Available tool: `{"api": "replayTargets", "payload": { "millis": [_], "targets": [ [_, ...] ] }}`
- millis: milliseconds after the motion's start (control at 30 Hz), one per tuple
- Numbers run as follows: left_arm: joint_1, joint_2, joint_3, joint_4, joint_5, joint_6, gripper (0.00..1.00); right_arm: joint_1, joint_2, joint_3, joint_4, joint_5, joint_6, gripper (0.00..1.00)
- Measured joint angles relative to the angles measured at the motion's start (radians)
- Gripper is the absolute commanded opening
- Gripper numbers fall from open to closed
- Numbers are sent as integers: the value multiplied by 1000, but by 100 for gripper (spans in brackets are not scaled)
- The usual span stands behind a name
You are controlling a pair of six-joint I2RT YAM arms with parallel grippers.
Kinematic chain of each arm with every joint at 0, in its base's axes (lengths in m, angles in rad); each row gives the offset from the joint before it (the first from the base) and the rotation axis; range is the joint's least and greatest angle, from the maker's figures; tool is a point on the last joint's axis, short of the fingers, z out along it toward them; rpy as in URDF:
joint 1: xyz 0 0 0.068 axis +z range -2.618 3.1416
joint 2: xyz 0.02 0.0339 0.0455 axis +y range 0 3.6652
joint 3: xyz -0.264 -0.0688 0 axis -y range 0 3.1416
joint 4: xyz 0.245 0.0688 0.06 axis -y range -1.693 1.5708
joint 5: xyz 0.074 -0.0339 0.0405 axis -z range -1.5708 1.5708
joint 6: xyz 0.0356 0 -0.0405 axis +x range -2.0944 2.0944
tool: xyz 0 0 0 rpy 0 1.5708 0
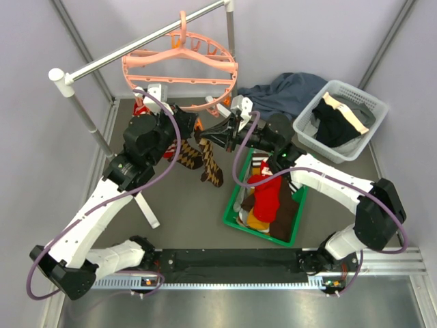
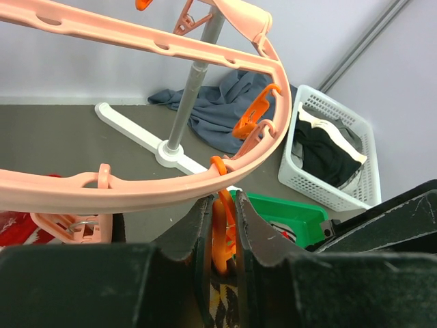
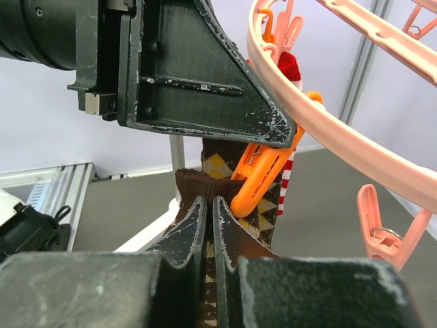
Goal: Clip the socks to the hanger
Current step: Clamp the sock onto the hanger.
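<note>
While the left pincer [image 2: 222,208] pinches the orange clip [image 2: 223,239] by its handles, the right pincer [image 3: 208,203], pressed tight on the cuff of the argyle sock [image 3: 218,165], should slide that cuff deep into the clip's mouth before the left one lets go. Both arms reach up and meet under the near rim of the hanger [image 1: 179,80], where the sock dangles above the counter [image 1: 177,205].
</note>
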Motion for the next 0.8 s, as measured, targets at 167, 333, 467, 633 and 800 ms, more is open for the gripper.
{"api": "replayTargets", "payload": {
  "millis": [167,333,467,633,800],
  "targets": [
    [0,0,0,0,0,-3,10,1,0,3,-3,16,-11,0],
    [0,-2,0,-7,-15,-5,11,2,0,3,-17,29,-26,0],
    [0,-3,0,-8,-24,-4,10,3,0,2,-16,38,-28,0],
    [0,-3,0,-9,-24,-5,10,4,0,3,-15,38,-26,0],
    [0,-3,-8,0,-27,-23,10,4,0,3,-8,32,-23,0]
  ]
}}
